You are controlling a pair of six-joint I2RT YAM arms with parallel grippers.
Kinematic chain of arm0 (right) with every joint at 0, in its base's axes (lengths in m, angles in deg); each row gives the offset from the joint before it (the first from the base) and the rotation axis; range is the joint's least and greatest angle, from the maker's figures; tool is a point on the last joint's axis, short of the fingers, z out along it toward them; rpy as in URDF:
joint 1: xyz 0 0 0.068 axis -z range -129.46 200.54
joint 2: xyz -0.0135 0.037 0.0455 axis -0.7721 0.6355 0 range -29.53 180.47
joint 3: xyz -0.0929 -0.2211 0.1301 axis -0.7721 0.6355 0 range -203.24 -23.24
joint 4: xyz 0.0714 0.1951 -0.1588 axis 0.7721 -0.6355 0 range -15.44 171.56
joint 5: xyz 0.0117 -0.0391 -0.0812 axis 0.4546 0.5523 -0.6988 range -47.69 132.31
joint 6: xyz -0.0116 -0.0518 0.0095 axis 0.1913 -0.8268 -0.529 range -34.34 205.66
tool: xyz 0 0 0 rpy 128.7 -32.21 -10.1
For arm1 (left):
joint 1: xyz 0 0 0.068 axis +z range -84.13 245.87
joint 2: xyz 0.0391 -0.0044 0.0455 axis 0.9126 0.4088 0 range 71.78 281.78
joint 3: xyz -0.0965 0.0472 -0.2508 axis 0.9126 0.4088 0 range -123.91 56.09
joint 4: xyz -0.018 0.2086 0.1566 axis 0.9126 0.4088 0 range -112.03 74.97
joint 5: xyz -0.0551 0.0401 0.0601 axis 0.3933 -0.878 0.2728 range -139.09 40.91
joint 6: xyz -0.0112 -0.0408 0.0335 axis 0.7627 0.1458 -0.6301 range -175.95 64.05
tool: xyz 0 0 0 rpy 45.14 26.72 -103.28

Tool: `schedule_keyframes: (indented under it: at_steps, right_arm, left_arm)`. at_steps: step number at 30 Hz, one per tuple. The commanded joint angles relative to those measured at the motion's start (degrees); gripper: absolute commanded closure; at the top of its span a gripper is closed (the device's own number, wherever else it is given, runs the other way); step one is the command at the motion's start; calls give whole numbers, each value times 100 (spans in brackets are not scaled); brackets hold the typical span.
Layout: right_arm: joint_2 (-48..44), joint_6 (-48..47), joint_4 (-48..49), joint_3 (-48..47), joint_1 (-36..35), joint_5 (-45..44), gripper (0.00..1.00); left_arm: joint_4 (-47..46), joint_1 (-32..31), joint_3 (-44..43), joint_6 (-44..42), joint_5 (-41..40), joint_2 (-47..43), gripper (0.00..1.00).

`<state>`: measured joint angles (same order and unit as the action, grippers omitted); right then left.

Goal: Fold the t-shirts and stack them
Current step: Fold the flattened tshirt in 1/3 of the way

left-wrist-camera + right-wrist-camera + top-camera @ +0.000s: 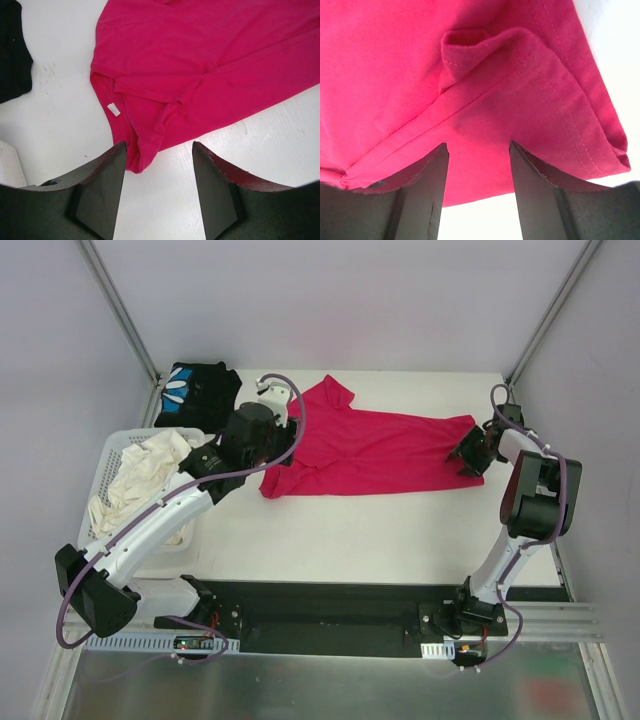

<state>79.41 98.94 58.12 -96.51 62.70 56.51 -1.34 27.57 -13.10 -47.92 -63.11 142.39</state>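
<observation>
Top external view: on the white desk [350, 530] the magenta t-shirt [380, 445] lies flat, its long axis left to right, spanning between both arms; the black t-shirt [195, 388] sits at the far left corner. Over the magenta shirt's left end the left fingers [102, 187] hang spread; the right fingers [422, 197] spread over its right hem, possibly touching cloth; neither pinches anything

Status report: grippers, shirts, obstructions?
Left gripper open at magenta shirt, left end; right gripper open over right end. Black shirt lies far left. Basket aside.
</observation>
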Motion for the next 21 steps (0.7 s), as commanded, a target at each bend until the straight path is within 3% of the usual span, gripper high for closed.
schedule_keyframes:
  at_steps: [1,14,21]
  right_arm:
    - [65,105,129,-152,32,75,45]
    - [469,254,164,-345,207,66,46]
    - [101,289,165,242,304,-119,45]
  left_arm:
    - [14,-54,-332,-118,-188,-39,46]
    - [32,-54,-499,-188,-294,137,46]
    - [23,-54,-552,-241,-224,199,46]
